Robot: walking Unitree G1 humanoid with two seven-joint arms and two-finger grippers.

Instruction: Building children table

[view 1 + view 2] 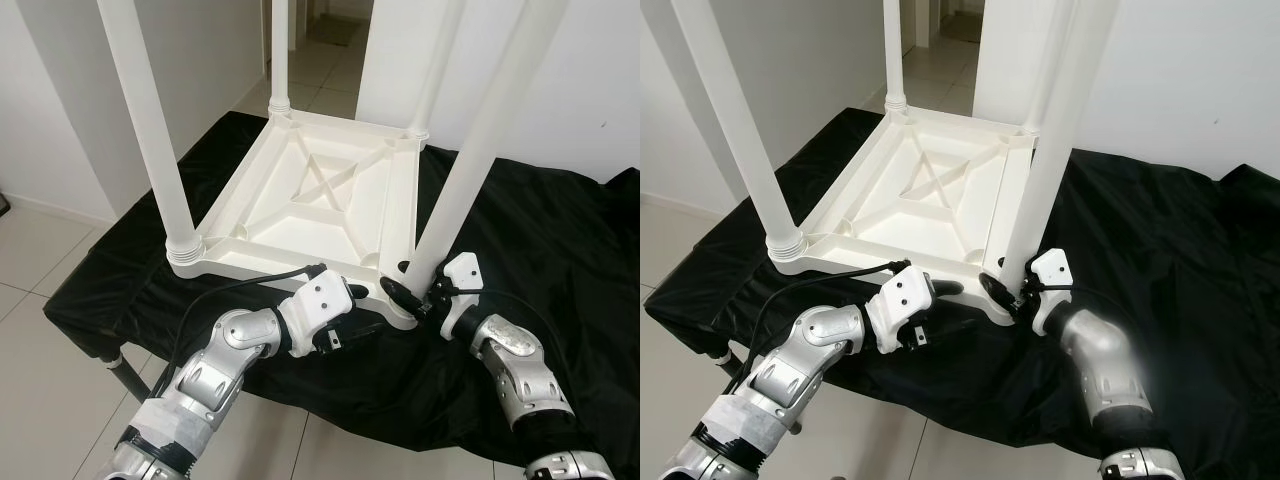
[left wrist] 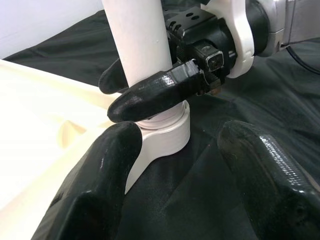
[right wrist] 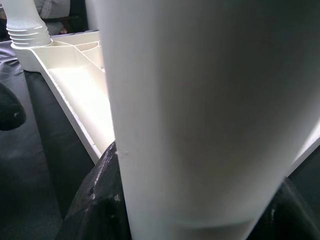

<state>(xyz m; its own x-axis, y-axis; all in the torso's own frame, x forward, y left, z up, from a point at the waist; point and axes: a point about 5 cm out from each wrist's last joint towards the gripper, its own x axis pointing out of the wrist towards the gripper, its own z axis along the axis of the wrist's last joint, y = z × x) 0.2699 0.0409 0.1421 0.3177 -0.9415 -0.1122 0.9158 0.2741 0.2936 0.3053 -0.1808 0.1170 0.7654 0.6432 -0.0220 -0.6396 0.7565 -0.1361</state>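
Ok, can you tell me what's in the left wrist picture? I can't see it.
The right gripper has its black fingers around a white table leg, just above the round socket at the corner of the upside-down white tabletop. The left gripper is open, close in front of that socket, over a black cloth.

A black cloth [image 1: 560, 250] drapes over a low worktop, hanging in folds at the near edge. Pale floor tiles [image 1: 40, 250] surround it. White walls [image 1: 60, 90] stand behind, with what seems a doorway [image 1: 335, 40] opening between them.
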